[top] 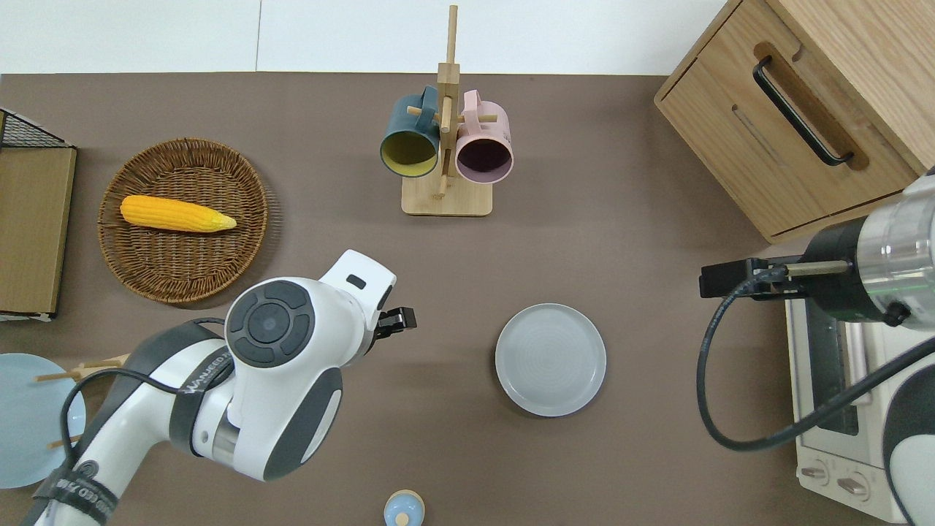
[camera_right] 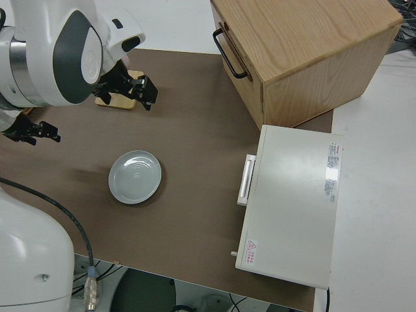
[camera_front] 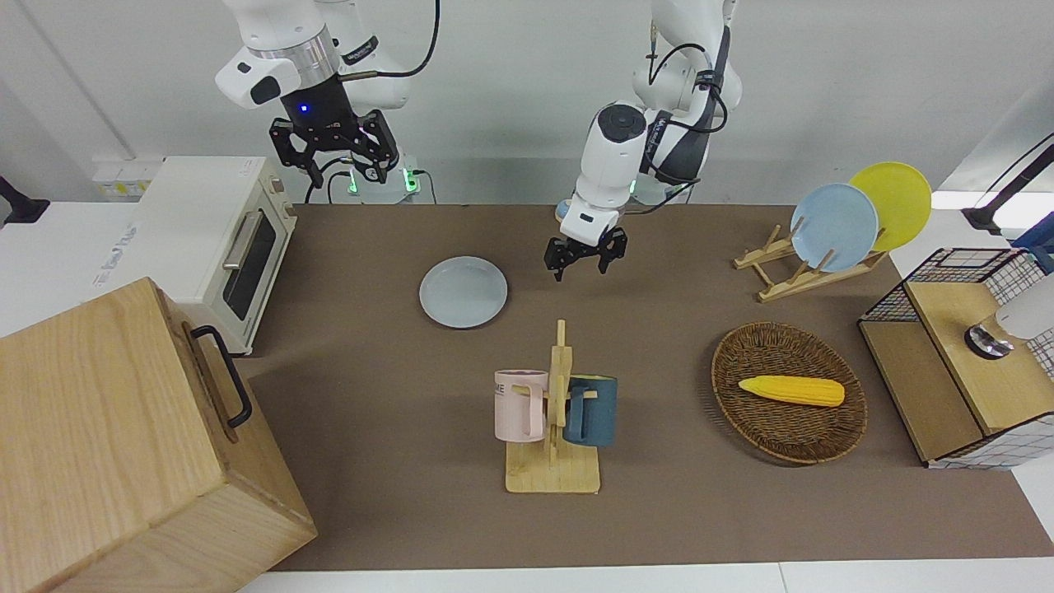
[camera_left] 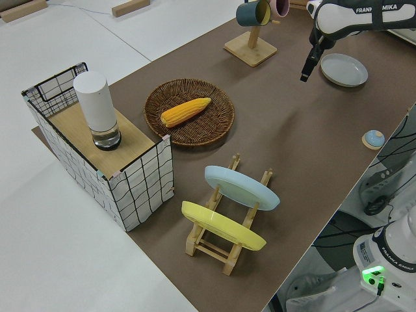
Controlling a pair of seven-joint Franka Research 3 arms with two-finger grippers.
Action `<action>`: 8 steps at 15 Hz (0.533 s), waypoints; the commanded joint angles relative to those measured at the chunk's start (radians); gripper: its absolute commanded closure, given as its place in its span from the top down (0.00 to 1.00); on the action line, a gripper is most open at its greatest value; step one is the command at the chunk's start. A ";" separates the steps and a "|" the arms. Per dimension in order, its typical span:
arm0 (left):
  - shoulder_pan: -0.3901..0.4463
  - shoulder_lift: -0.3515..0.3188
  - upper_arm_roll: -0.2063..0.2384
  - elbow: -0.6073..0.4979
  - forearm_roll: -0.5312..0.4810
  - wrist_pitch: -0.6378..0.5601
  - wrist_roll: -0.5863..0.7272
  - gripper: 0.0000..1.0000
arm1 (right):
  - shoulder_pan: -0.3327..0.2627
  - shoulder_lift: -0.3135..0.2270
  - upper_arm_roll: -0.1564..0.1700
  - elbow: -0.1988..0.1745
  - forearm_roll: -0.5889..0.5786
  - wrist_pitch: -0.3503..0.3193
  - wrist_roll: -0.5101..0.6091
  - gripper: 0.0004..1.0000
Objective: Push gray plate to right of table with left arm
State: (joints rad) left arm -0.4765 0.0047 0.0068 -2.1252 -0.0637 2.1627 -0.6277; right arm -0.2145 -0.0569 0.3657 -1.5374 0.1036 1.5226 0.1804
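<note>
Push looks not yet begun or only partway: the gray plate lies flat on the table at centre-right of the overhead frame, w/ bare brown mat between it and the toaster oven at the frame's right edge, so most of the slide is left, judging by layout. The left gripper hangs mid-frame in the front view, clear of the mat, fingers spread apart and holding nothing; the plate sits to its left in that view, apart, no contact. Right arm is parked, its gripper also spread w/ nothing in it
</note>
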 commanded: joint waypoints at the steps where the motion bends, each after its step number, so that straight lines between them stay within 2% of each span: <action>1: -0.005 -0.049 0.056 -0.009 0.007 -0.044 0.060 1.00 | -0.006 0.006 0.004 0.014 0.016 -0.005 0.002 1.00; 4: -0.004 -0.068 0.117 -0.006 0.019 -0.055 0.109 0.99 | -0.006 0.006 0.004 0.014 0.016 -0.005 0.002 1.00; 8: -0.004 -0.078 0.257 0.066 0.021 -0.128 0.242 1.00 | -0.006 0.006 0.004 0.014 0.016 -0.005 0.002 1.00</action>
State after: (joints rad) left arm -0.4762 -0.0547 0.1726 -2.1138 -0.0620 2.1172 -0.4763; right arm -0.2145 -0.0569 0.3657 -1.5374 0.1036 1.5226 0.1804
